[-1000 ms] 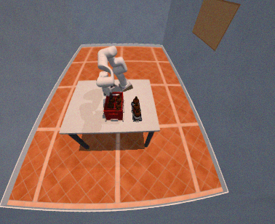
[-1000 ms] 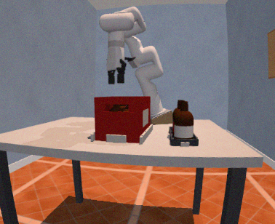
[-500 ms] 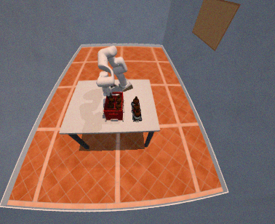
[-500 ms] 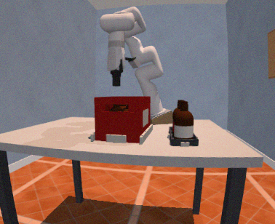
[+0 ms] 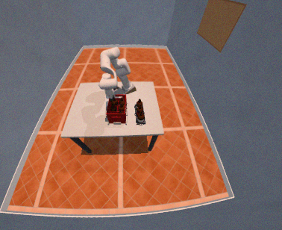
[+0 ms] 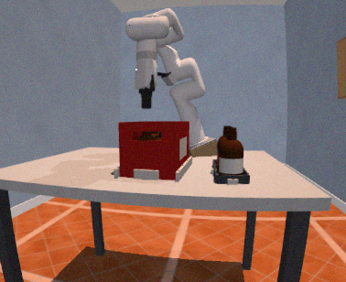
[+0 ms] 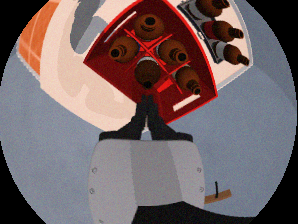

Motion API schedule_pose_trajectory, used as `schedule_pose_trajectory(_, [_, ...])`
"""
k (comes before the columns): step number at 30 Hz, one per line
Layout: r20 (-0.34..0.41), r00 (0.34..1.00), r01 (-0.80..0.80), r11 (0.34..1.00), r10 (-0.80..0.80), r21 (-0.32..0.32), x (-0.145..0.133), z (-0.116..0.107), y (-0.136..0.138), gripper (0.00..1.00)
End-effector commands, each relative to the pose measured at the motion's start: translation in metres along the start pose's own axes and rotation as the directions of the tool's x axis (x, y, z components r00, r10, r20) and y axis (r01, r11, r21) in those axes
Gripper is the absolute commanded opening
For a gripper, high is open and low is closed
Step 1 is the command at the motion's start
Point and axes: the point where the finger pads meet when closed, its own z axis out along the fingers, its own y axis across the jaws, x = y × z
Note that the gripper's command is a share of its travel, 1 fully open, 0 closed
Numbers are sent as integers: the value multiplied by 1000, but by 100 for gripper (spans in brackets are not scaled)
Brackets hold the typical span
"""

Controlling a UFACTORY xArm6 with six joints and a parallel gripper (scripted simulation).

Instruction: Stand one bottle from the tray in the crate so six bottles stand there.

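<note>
A red crate [image 5: 116, 117] [image 6: 150, 156] [image 7: 112, 38] stands on the white table [image 5: 85, 112] [image 6: 269, 183]. In the wrist view it holds several brown bottles [image 7: 148, 26] upright in its cells. One cell near the fingers is partly hidden. To its right a dark tray [image 6: 231, 178] [image 5: 141, 121] carries three brown bottles [image 6: 231, 153] [image 5: 139, 106] [image 7: 222, 30], two with white labels and the middle one with a red label, upright in a row. My gripper [image 6: 145, 106] [image 7: 146, 101] hangs a little above the crate's left rear part. Its fingers are pressed together with nothing between them.
The arm's base stands on the table behind the crate. A brown board hangs on the right wall. The floor is orange tile.
</note>
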Motion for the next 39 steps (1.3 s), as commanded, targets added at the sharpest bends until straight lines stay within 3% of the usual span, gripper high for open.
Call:
schedule_pose_trajectory(1, [2,1000,-1,1000,1,-2,-1,-1,0,0])
schedule_pose_trajectory(5, [2,1000,0,1000,0,-2,0,-1,1,0])
schedule_pose_trajectory(7, [-2,1000,4,1000,-4,-4,5,-1,15,0])
schedule_pose_trajectory(10, [-13,1000,23,1000,-23,-8,34,0,69,0])
schedule_pose_trajectory(17, [1,997,74,997,-74,-2,96,-1,116,0])
schedule_pose_trajectory(19, [1,997,74,997,-74,-2,96,-1,116,0])
schedule_pose_trajectory(20, [2,997,75,997,-75,-2,121,-1,139,0])
schedule_pose_trajectory(21, [2,997,76,997,-76,-2,128,-1,145,0])
schedule_pose_trajectory(22, [2,997,76,997,-76,-2,135,-1,151,65])
schedule_pose_trajectory(30, [2,997,76,997,-76,-2,198,-1,215,65])
schedule_pose_trajectory(39, [2,997,76,997,-76,-2,198,-1,215,65])
